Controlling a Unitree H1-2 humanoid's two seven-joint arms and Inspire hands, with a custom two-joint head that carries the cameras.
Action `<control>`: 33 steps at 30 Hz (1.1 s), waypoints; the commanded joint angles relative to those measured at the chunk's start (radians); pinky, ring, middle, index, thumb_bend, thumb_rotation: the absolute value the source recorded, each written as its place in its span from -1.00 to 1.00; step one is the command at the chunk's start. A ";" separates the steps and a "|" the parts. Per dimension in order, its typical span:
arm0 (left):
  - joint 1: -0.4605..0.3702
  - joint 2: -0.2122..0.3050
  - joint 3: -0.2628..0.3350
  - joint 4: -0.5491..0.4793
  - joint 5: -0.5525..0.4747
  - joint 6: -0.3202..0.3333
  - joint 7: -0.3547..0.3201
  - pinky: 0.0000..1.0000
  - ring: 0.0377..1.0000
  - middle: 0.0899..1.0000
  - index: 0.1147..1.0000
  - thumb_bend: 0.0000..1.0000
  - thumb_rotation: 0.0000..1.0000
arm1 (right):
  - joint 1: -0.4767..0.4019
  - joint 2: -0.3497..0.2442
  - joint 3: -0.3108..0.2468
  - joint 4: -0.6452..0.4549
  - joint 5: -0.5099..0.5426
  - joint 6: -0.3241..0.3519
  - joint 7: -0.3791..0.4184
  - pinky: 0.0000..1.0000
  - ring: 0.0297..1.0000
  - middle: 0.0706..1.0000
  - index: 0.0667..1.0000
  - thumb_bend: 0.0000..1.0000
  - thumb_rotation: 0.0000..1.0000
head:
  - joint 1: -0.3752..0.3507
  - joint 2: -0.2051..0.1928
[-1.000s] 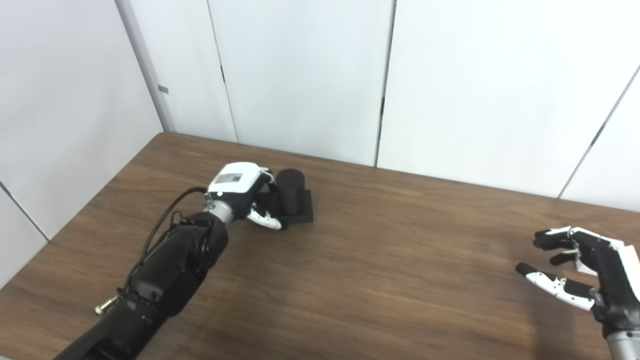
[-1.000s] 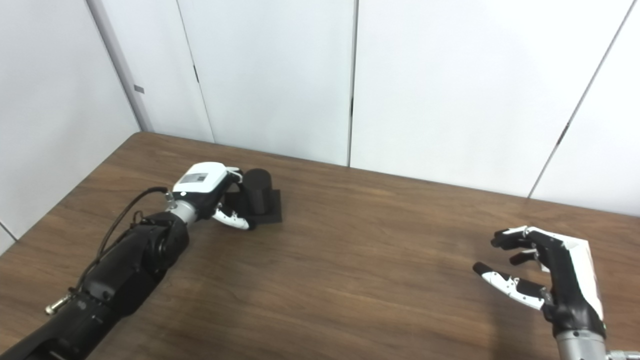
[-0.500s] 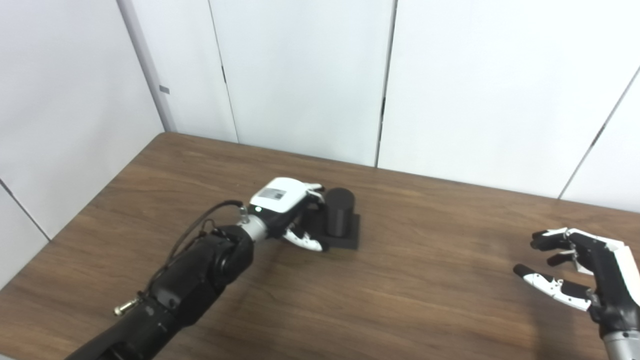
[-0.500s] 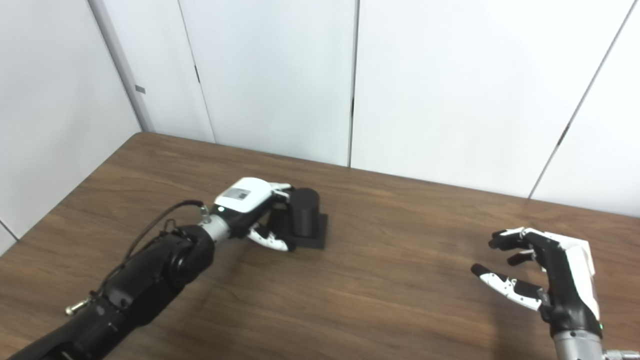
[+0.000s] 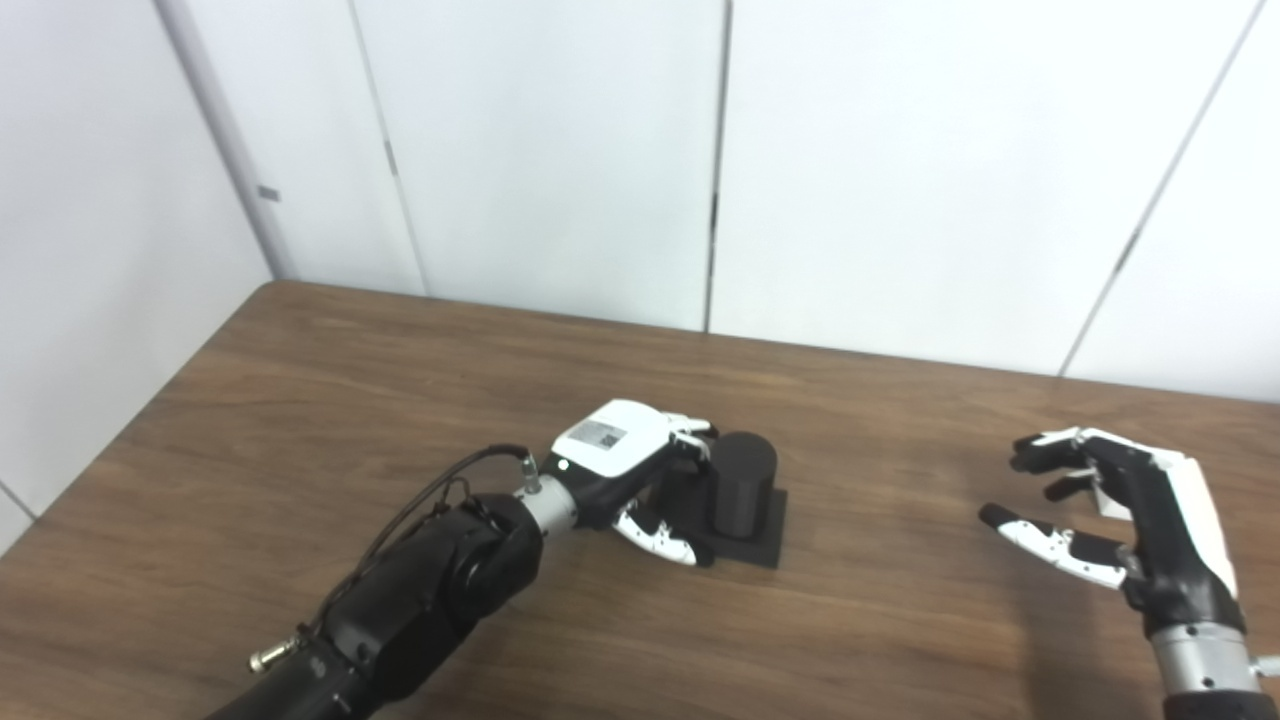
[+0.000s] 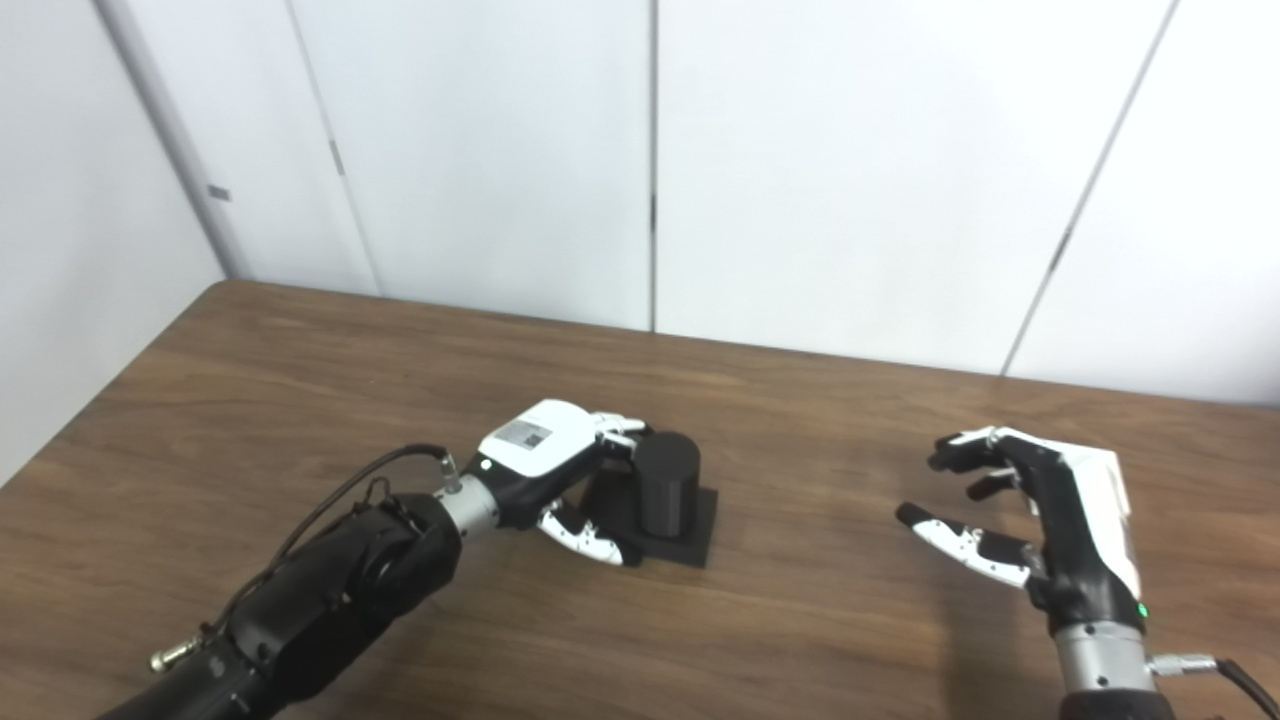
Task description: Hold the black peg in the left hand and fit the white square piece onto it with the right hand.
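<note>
A black cylindrical peg (image 5: 742,478) stands upright on its flat square black base (image 5: 765,535), resting on the brown wooden table (image 5: 880,630) near the middle. My left hand (image 5: 640,470) is shut on it from the left, fingers wrapped behind the cylinder and thumb along the front edge of the base. My right hand (image 5: 1120,510) hovers at the table's right side, a good way from the peg, open with curled fingers spread. A small white square piece can be made out between the fingers of my right hand.
White wall panels (image 5: 560,150) stand along the table's far edge and left side. A black cable (image 5: 440,490) loops off my left wrist.
My left hand has carried the black peg from the far left toward the table's middle and nearer to me. The camera has panned slightly. The right hand has kept its open pose.
</note>
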 commanded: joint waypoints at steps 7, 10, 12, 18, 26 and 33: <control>0.031 -0.040 -0.095 0.058 0.036 -0.062 -0.084 0.67 0.78 0.77 0.08 0.80 -0.68 | -0.053 -0.007 0.008 -0.009 -0.015 -0.064 -0.026 -0.05 0.17 0.20 -0.09 0.00 -0.76 | -0.049 0.012; 0.030 -0.036 -0.110 0.056 0.044 -0.066 -0.098 0.67 0.78 0.78 0.07 0.80 -0.66 | -0.068 -0.016 0.007 -0.025 -0.025 -0.056 -0.019 -0.02 0.20 0.21 -0.09 0.00 -0.75 | -0.101 0.010; 0.029 -0.029 -0.120 0.054 0.049 -0.069 -0.102 0.67 0.78 0.79 0.08 0.78 -0.63 | -0.079 -0.030 0.006 -0.037 -0.029 -0.052 -0.007 -0.01 0.21 0.22 -0.09 0.01 -0.75 | -0.150 0.007; 0.034 0.005 -0.131 0.063 0.049 -0.102 -0.075 0.64 0.75 0.75 0.09 0.77 -0.60 | -0.133 -0.152 0.012 -0.118 -0.078 0.050 0.135 0.09 0.31 0.37 -0.08 0.02 -0.73 | -0.319 -0.016; 0.046 0.038 -0.120 0.078 0.037 -0.135 -0.051 0.63 0.73 0.73 0.08 0.80 -0.72 | -0.222 -0.324 0.057 -0.135 -0.199 0.179 0.321 0.15 0.48 0.60 0.51 0.58 -0.65 | -0.483 -0.075; 0.053 0.057 -0.115 0.081 0.017 -0.167 -0.039 0.58 0.72 0.73 0.08 0.83 -0.78 | -0.315 -0.379 0.094 -0.074 -0.331 0.259 0.381 0.26 0.52 0.60 0.51 0.49 -0.65 | -0.551 -0.115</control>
